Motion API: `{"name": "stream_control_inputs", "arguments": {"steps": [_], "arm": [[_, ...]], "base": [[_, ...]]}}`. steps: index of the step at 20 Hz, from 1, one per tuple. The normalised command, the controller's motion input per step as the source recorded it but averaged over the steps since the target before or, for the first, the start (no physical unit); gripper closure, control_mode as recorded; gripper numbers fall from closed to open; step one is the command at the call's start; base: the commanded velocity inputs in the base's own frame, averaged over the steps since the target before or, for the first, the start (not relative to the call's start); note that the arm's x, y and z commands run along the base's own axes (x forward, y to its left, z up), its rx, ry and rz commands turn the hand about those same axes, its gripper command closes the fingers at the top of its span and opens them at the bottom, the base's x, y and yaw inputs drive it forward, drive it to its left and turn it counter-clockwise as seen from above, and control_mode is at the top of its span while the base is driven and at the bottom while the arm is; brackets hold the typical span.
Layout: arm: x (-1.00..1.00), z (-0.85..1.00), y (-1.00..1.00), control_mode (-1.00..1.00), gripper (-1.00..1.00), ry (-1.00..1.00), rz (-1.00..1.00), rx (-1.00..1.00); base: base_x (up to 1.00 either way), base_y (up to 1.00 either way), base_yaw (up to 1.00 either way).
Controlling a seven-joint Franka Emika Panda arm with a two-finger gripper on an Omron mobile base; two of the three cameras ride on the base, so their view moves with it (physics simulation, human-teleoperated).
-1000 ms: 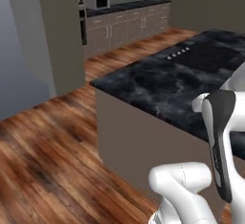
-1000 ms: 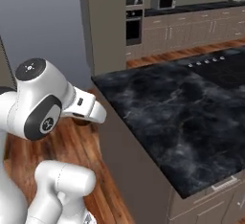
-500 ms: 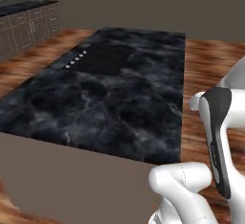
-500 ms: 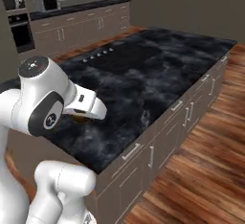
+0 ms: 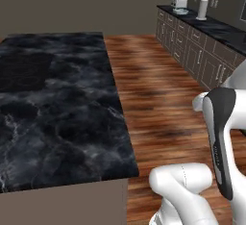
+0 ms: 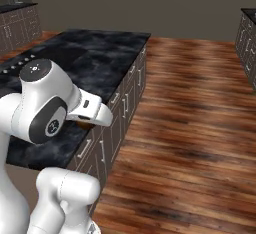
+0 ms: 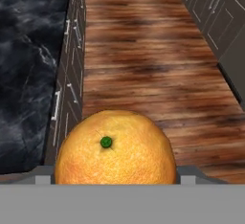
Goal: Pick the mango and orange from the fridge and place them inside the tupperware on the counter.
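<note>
The orange (image 7: 115, 151) fills the bottom middle of the hand view, round and dimpled, with a green stem dot facing the camera. My gripper (image 7: 115, 182) is shut on it, and the fruit hides the fingertips. In the right base view a bit of the orange (image 6: 86, 125) shows under the white hand. On the far counter (image 5: 211, 29) a small pale tub, likely the tupperware (image 5: 182, 11), lies beside a silver toaster (image 5: 179, 2). The mango and the fridge are out of view.
A black marble island (image 5: 57, 108) lies close on the left, with panelled cabinet fronts (image 6: 127, 95) facing a wide strip of wooden floor (image 5: 153, 89). A white cylinder (image 5: 202, 8) stands on the far counter. More cabinets (image 7: 215, 17) line the right side.
The whole picture has swung as the base turned: the island slid to the left and the far counter with the toaster came into view. The orange stays in the gripper.
</note>
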Motion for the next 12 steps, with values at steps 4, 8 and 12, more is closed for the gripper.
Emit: {"name": "stream_control_inputs", "arguments": {"steps": [4, 8, 12], "arm": [[0.00, 0.00, 0.00, 1.00, 1.00, 0.00, 0.00, 0.00], [0.00, 0.00, 0.00, 1.00, 1.00, 0.00, 0.00, 0.00], [0.00, 0.00, 0.00, 1.00, 1.00, 0.00, 0.00, 0.00]], "base": [[0.62, -0.44, -0.31], [0.47, -0.82, -0.04], [0.27, -0.99, -0.06]]}}
